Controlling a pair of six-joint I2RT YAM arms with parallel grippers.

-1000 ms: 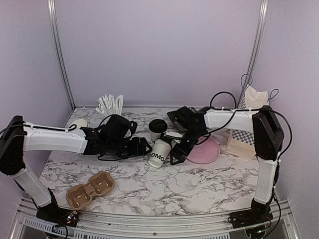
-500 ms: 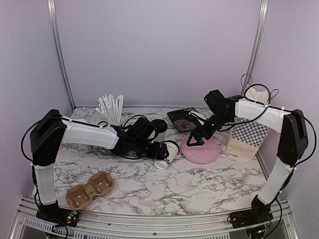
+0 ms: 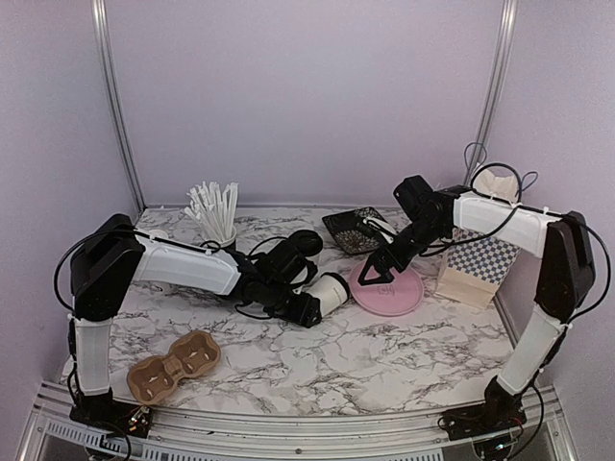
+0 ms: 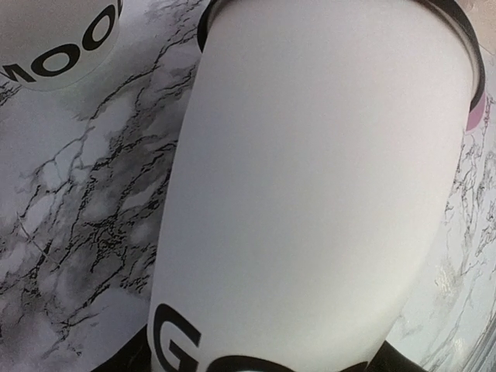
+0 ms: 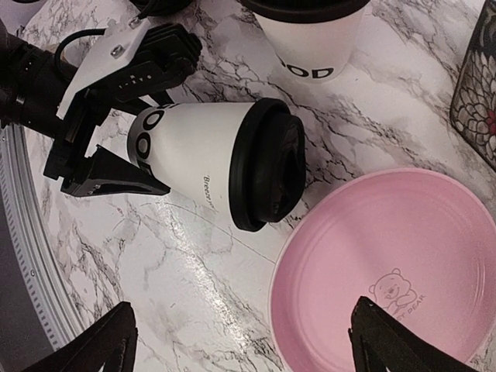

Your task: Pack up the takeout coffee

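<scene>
Pink plate [image 5: 403,232] beside sideways cup [image 5: 203,159], perhaps touching

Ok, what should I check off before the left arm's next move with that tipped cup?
1. Lid seated on the tipped cup: ok.
2. Tipped cup upright: not ok, it lies on its side on the table.
3. Left end effector straddles the cup's base: ok; firm grip: cannot tell.
4. Second cup upright and lidded: ok.
5. Cup carrier wells empty: ok.
6. Right end effector out of the way: ok, open over the pink plate.
</scene>
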